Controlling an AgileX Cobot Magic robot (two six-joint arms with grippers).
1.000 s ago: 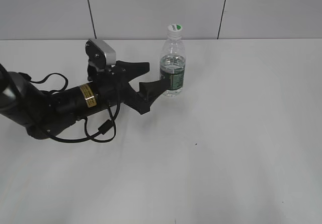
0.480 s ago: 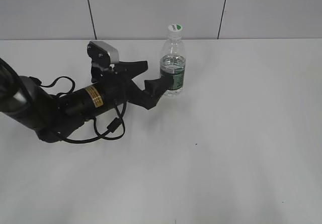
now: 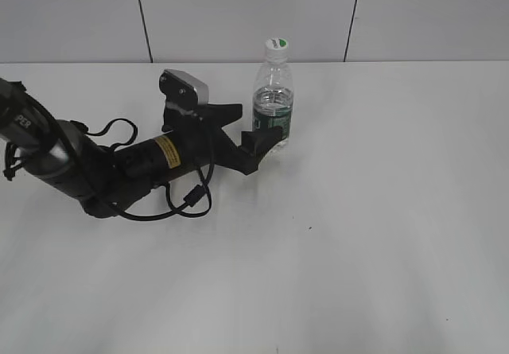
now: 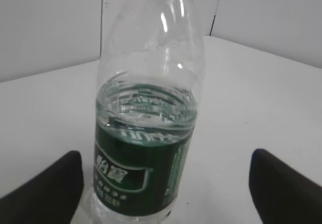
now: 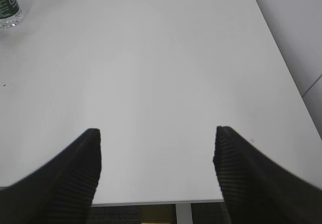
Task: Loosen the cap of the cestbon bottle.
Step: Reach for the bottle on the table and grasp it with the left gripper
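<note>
The cestbon bottle (image 3: pixel 273 106) stands upright near the far edge of the white table (image 3: pixel 358 211), close to the grey panelled wall (image 3: pixel 238 12) behind it, and serves here as the reference for everything else. It is clear plastic, holds water up to about the top of its dark green label band (image 3: pixel 273 121), and carries the cap (image 3: pixel 275 44), white with a green mark, screwed on its neck. The left gripper (image 3: pixel 253 127) comes in low from the left of the bottle, its black arm (image 3: pixel 119 171) lying close over the table with a looped cable (image 3: pixel 171 203) beneath it. Its fingers are spread wide: in the exterior view one finger (image 3: pixel 262 143) reaches to the near side of the bottle's lower body at label height, while the other finger (image 3: pixel 223 111) points at the bottle from its left and stops just short of it. In the left wrist view the bottle (image 4: pixel 146 133) fills the middle, and the two dark fingertips (image 4: pixel 48 189) sit at the lower corners, with white table showing between the right one and the bottle; whether the left one touches cannot be told. The right gripper (image 5: pixel 157 168) hangs well away from the bottle, its fingers parted over bare table near the table's edge, with only the bottle's base (image 5: pixel 8 7) showing in the top left corner of its wrist view.
</note>
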